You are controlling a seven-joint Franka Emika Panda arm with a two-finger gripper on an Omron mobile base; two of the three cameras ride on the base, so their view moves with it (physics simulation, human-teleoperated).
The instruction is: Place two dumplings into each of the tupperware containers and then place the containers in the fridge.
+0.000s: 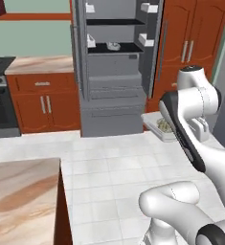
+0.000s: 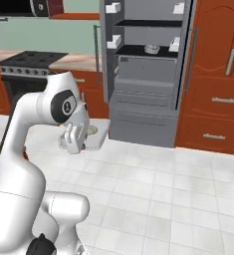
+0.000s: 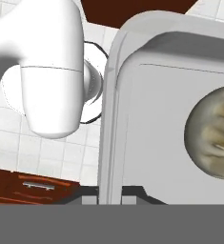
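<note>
Right, I have the gripper [image 3: 109, 198] pinching the rim of the grey tupperware container [image 1: 154, 123], held above the floor with a dumpling [image 3: 213, 133] at three o'clock. The fridge [image 1: 115, 72] stands open at twelve. Tilting could spill it.

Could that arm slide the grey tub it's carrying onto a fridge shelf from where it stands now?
Probably not yet. The fridge stands open and nothing blocks the way, but open floor lies between them, and the gripper, shut on the grey tub, holds it well short of the shelves. The base would likely need to drive closer.
</note>
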